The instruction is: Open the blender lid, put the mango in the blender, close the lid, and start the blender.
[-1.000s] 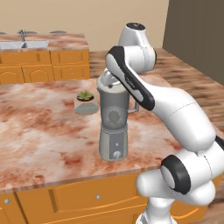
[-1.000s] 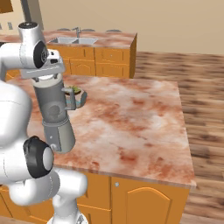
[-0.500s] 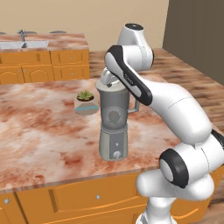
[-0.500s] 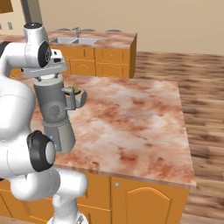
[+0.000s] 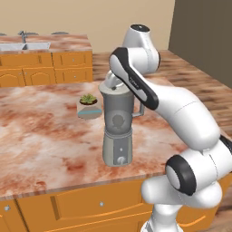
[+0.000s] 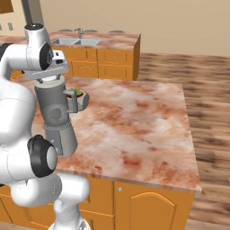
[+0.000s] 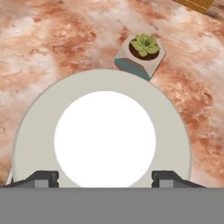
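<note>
Blender [image 5: 118, 131] stands upright near the front edge of the bench [image 5: 41, 136], long axis vertical. Handle points toward the bench's right edge in the left base view; knob faces the front edge. Jar translucent grey, base metallic grey, small round knob low on the front. A round shape shows dimly through the jar wall; cannot tell what it is.

Lid [image 7: 103, 133] sits flat on the jar rim: pale grey ring, white centre disc.

Hand [image 7: 104, 177] hangs straight over the lid, fingers spread wide, tips at the lid's near rim, pinching nothing.

Potted plant [image 7: 142, 51] just beyond the blender.
</note>
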